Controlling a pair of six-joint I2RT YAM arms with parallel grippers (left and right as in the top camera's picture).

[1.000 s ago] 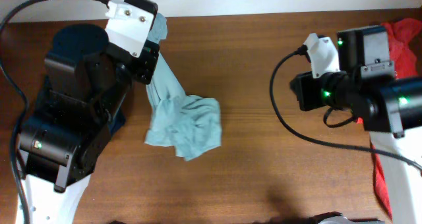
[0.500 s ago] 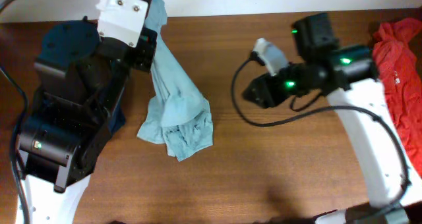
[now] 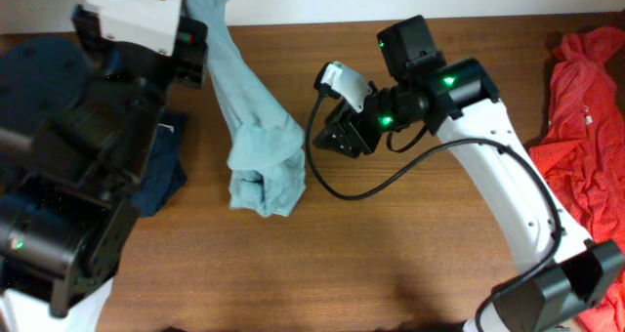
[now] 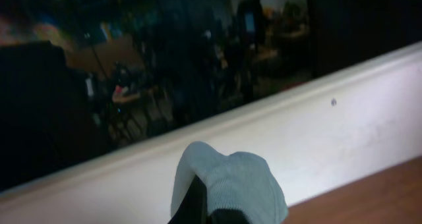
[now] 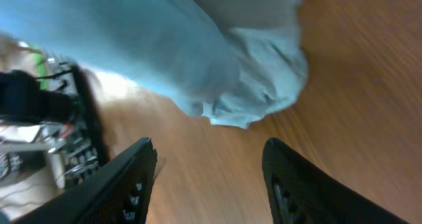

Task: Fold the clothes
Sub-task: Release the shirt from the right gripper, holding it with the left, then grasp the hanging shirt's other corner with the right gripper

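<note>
wooden table [image 3: 410, 264] — pale t-shirt [image 3: 256, 142] hangs pinched in left fingers [image 4: 195, 201].

The pale grey-blue T-shirt [image 3: 259, 137] is drawn out into a long, crumpled rope (thin, soft cloth). It is raised at its far end over the far left edge of the desk [image 3: 410, 259] and slants down toward the near right. Its lower end rests on the wood as a bunched, wrinkled lump, left of centre.

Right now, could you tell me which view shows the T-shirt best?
Overhead: the T-shirt shows nearly whole, lifted top to bunched bottom. The right wrist view catches only its lower part, the left wrist only a small tip.
</note>
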